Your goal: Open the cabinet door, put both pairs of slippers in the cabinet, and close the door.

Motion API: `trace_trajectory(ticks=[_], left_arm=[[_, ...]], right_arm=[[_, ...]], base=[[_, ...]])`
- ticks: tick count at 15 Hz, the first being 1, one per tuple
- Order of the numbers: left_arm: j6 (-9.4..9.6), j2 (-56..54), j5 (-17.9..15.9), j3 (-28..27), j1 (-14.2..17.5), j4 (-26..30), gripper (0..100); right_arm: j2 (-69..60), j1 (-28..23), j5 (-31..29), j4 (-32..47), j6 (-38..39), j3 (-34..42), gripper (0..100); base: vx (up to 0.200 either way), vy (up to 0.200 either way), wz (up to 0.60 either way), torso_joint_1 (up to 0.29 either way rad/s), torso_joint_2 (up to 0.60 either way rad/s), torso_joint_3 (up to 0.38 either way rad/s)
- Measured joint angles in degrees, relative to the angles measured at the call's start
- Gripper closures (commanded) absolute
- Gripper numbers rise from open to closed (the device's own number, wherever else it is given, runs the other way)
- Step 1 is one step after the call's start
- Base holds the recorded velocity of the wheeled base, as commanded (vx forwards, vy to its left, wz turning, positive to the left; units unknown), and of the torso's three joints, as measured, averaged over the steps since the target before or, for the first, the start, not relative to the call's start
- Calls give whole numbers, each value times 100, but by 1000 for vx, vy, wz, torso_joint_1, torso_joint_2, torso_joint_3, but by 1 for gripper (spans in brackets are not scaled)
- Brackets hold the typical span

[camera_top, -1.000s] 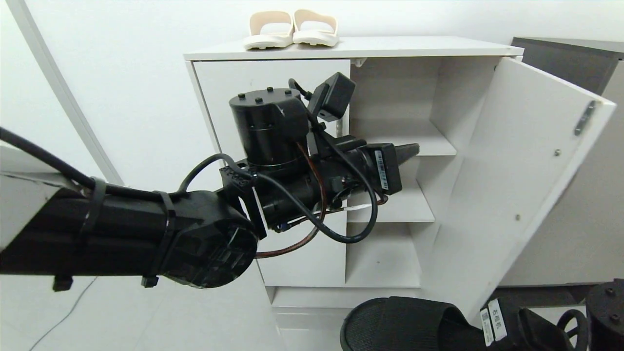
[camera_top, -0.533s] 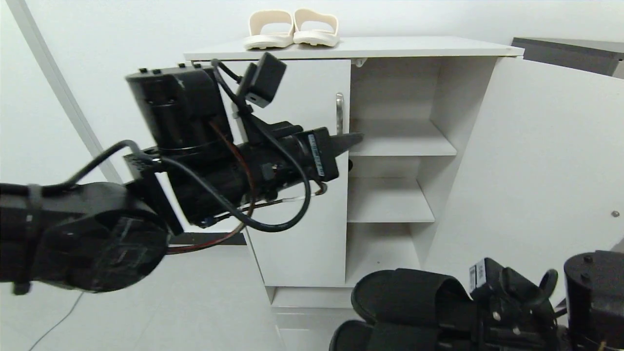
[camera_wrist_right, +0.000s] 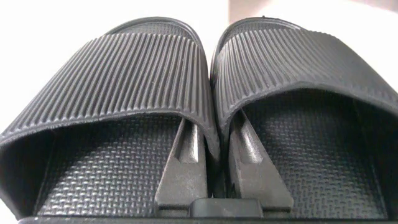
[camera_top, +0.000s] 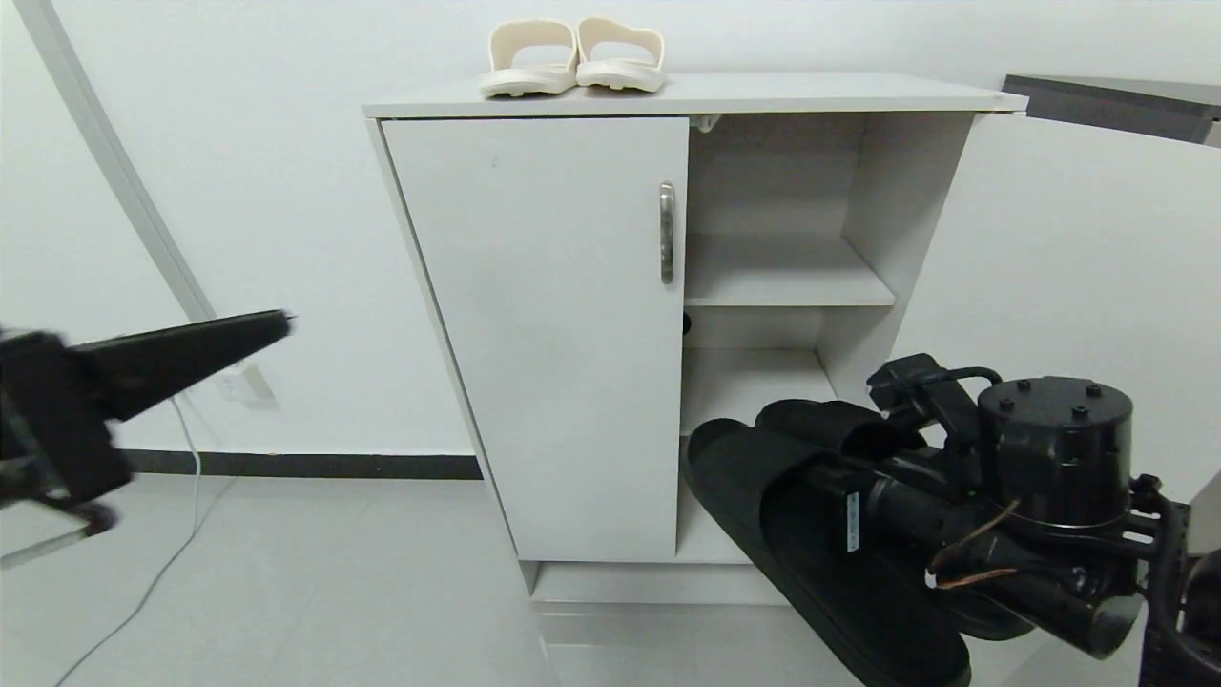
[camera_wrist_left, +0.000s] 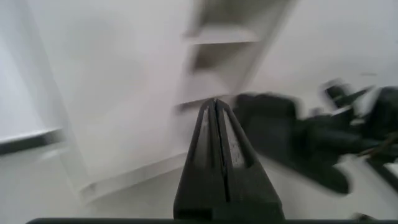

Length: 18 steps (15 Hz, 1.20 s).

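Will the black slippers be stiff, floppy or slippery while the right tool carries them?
The black slippers probably are light and a little flexible; they look like rubber or foam. Their ribbed straps should resist slipping. The right tool pinches only the inner strap edges, so the pair may swing.

A plain white wall (camera_top: 286,210) meets a glossy pale grey floor (camera_top: 362,601) along a black skirting strip (camera_top: 315,466). On the left a pale slanted bar (camera_top: 105,153) crosses the wall. A dark grey unit (camera_top: 1116,95) stands far right, only its top showing.
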Motion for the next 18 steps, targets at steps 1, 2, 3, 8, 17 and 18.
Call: trace_trajectory(ticks=[1,2,3,8,17,18], left_arm=[[121,-557,252,193,369,364,100],[207,-1067,510,453,723,578,100],[286,-1557,753,794,1056,739,100],[766,-3919,1398,3089,2178,979,100],[1025,-5386,-216,4401,2789,603,100],[1072,-5405,-511,4464,2790,596,100]], right_arm=[[94,-4,-121,0,7,-83,100],[166,-2,-205,2,5,-118,100],[224,-2,-304,5,2,-133,100],[414,5,-522,5,-4,-144,100],[494,157,-525,-4,-15,-67,100],[502,197,-528,-6,-15,-56,100]], base=[[0,0,0,0,0,0],[0,0,0,0,0,0],[0,0,0,0,0,0],[0,0,0,0,0,0],[0,0,0,0,0,0],[0,0,0,0,0,0]])
